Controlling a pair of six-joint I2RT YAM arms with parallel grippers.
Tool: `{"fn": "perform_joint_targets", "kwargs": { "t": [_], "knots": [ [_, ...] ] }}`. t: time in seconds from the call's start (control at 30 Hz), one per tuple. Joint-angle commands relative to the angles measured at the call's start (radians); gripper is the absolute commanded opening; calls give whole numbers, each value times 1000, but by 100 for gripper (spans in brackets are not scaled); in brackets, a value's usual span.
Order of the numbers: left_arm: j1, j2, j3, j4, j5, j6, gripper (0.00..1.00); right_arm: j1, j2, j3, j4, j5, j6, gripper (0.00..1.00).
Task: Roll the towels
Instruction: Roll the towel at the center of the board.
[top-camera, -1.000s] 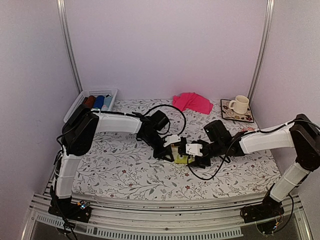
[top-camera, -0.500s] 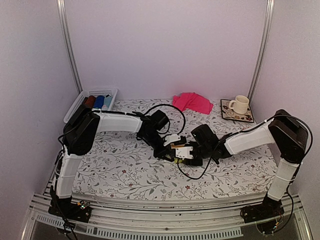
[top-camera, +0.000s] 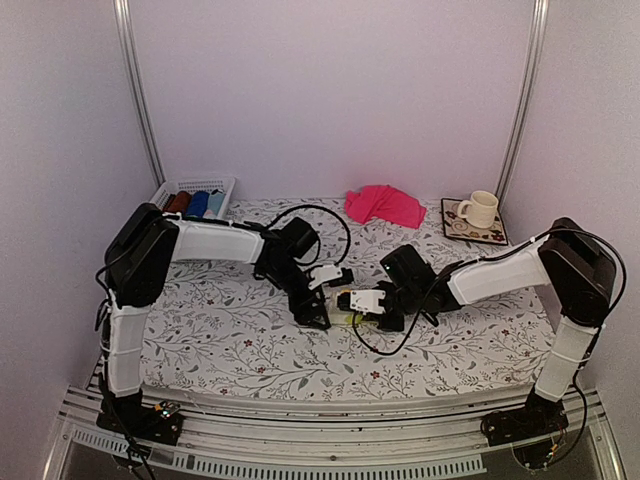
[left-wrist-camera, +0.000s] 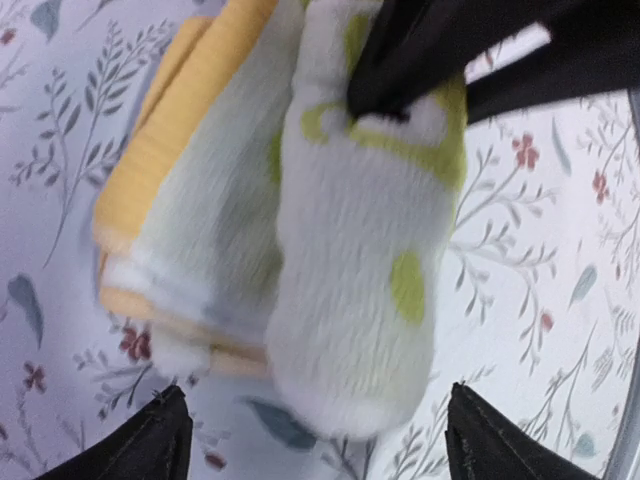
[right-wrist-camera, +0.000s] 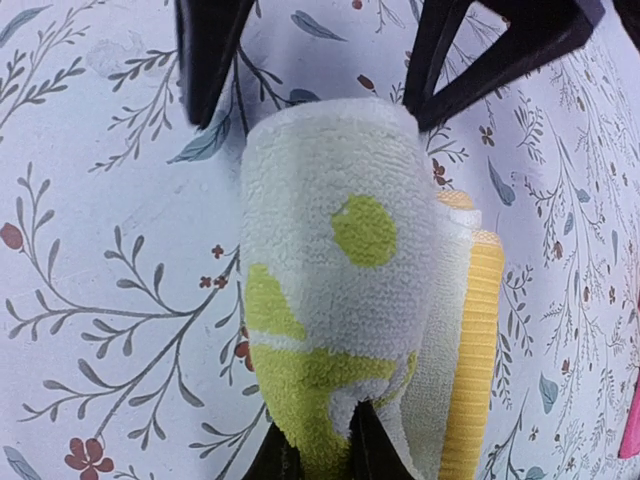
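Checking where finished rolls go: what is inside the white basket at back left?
A dark red roll, a blue roll and a pale blue roll, side by side. The basket wall hides their lower parts and anything beneath.

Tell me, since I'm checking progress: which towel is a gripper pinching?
The lime-yellow patterned towel, pinched by the right gripper; the pink towel lies loose at the back, untouched.

Left end effector (left-wrist-camera: 320, 445) lets go! Its fingers spring wide and it backs away, leaving the towel (right-wrist-camera: 330, 300) lying just ahead of its tips. Right end effector (right-wrist-camera: 322, 455) has slid in and pinched the roll's near end.
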Motion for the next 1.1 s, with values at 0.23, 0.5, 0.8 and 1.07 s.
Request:
{"fn": "perform_joint_targets", "kwargs": {
  "t": [0.23, 0.5, 0.8, 1.07],
  "knots": [
    [44, -264, -266, 276, -168, 52, 97, -58, 25, 108, -261, -254, 125, 10],
    [-41, -369, -420, 468, -112, 118, 91, -101, 127, 252, -424, -324, 172, 11],
    [-141, -334, -433, 538, -124, 158, 86, -132, 208, 342, -491, -407, 212, 13],
    [-172, -260, -426, 568, -178, 170, 79, -169, 229, 367, -511, -499, 208, 13]
  ]
}}
